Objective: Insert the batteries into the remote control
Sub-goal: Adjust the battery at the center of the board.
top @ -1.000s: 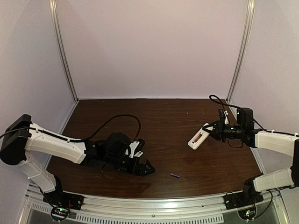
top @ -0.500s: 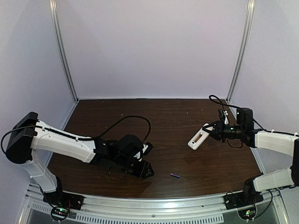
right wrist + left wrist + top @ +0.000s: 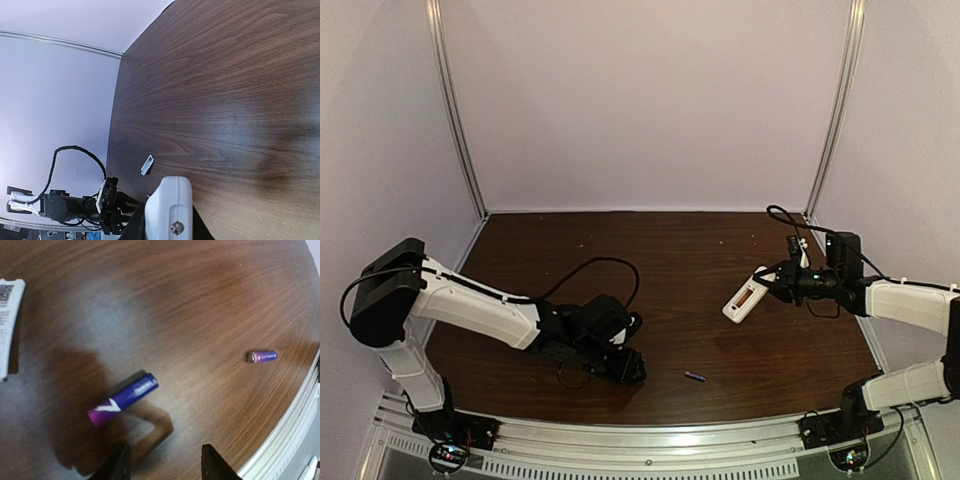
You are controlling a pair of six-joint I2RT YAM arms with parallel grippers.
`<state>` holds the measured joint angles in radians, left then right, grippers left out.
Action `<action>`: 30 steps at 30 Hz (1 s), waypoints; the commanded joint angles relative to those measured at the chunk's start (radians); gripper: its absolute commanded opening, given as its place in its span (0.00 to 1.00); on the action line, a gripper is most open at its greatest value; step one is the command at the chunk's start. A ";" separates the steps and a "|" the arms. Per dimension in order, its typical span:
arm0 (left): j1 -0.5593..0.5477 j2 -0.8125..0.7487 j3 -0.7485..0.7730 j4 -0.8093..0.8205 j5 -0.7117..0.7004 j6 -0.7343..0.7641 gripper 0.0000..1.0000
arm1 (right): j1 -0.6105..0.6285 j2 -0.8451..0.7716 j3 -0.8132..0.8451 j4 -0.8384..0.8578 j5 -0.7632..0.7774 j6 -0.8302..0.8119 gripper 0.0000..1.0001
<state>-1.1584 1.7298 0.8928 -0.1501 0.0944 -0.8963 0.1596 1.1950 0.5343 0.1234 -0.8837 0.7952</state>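
In the left wrist view one battery (image 3: 123,397), bluish-purple with a magenta end, lies on the table just ahead of my open left gripper (image 3: 165,467), nearer its left finger and not between the jaws. A second battery (image 3: 261,356) lies farther right; it also shows in the top view (image 3: 694,376). In the top view my left gripper (image 3: 632,368) hides the near battery. My right gripper (image 3: 767,285) is shut on the white remote control (image 3: 745,298) and holds it with the reddish compartment facing up. The remote also fills the bottom of the right wrist view (image 3: 169,210).
The small white cover piece (image 3: 7,325) lies on the table to the left of my left gripper; it also shows in the right wrist view (image 3: 147,165). The metal front rail (image 3: 650,440) runs close in front of the batteries. A black cable (image 3: 590,265) loops over the left arm.
My left arm has reached lower toward the table, now covering the white cover piece in the top view. The right arm and remote have not moved.
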 commanded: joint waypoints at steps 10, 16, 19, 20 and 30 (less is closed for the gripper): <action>0.109 0.058 0.038 0.108 0.005 0.058 0.53 | 0.005 0.011 0.032 -0.013 0.013 -0.035 0.00; 0.111 0.095 0.077 0.106 0.013 0.084 0.54 | 0.005 0.026 0.035 -0.012 0.009 -0.039 0.00; 0.111 0.107 0.099 0.055 -0.011 0.109 0.52 | 0.005 0.026 0.035 -0.009 0.009 -0.037 0.00; 0.110 0.115 0.123 0.014 -0.031 0.144 0.51 | 0.005 0.026 0.035 -0.007 0.009 -0.037 0.00; 0.077 0.201 0.288 -0.163 -0.102 0.435 0.48 | 0.004 0.020 0.029 -0.004 0.007 -0.039 0.00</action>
<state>-1.0592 1.8782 1.1259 -0.2485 0.0025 -0.6079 0.1596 1.2186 0.5381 0.1078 -0.8822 0.7654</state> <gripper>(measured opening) 0.498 0.211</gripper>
